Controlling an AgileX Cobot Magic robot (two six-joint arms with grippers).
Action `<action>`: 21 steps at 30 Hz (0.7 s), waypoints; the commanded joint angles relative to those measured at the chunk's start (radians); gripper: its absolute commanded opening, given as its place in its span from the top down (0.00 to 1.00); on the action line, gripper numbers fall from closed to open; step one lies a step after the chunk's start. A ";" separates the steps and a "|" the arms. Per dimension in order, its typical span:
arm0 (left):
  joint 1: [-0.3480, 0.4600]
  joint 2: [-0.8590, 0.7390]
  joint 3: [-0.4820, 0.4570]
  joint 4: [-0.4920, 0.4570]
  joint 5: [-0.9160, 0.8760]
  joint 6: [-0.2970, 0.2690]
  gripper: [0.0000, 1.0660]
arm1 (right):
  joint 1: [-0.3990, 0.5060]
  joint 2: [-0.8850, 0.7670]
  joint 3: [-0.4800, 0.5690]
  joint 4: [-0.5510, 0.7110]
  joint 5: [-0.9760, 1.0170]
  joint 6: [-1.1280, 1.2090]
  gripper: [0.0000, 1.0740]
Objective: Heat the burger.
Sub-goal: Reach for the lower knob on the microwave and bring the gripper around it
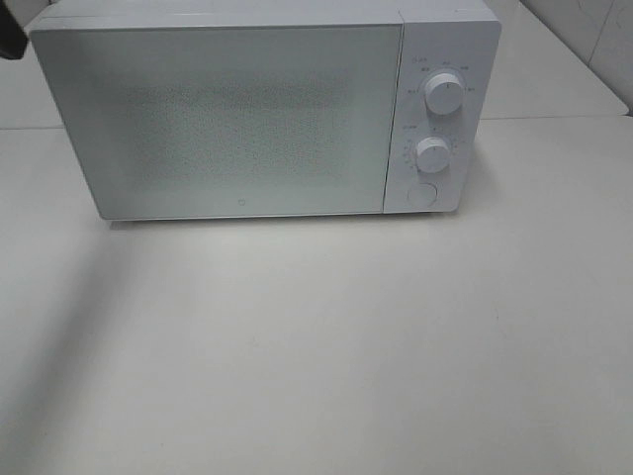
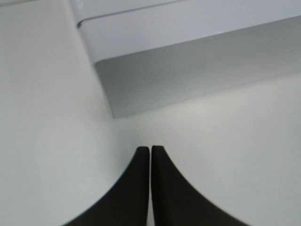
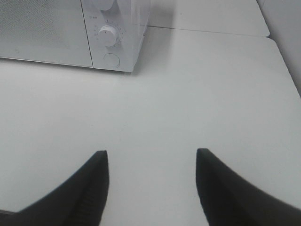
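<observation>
The burger is out of view in every frame. A white microwave [image 1: 237, 119] stands at the back of the table with its frosted door closed. My left gripper [image 2: 150, 151] is shut and empty, hovering over the table beside the upper left corner of the microwave [image 2: 188, 70]. My right gripper [image 3: 151, 154] is open and empty above the table, some way in front of the microwave's control panel [image 3: 110, 35]. Only the left gripper shows in the exterior high view.
The microwave has two round knobs [image 1: 444, 94] [image 1: 433, 153] and a round button [image 1: 422, 195] on its right side. The white table [image 1: 316, 346] stretches in front of it. A second table top [image 3: 211, 14] adjoins behind. A dark object [image 1: 10, 40] shows at the top left corner.
</observation>
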 commanded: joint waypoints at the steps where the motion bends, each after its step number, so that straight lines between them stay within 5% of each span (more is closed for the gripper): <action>1: 0.038 -0.045 0.046 -0.010 0.007 -0.026 1.00 | -0.002 -0.030 0.000 0.004 -0.007 -0.008 0.53; 13: 0.056 -0.471 0.331 0.005 0.013 -0.028 1.00 | -0.002 -0.030 0.000 0.004 -0.007 -0.008 0.53; 21: 0.056 -0.732 0.442 0.003 0.034 -0.028 1.00 | -0.002 -0.030 0.000 0.004 -0.007 -0.008 0.53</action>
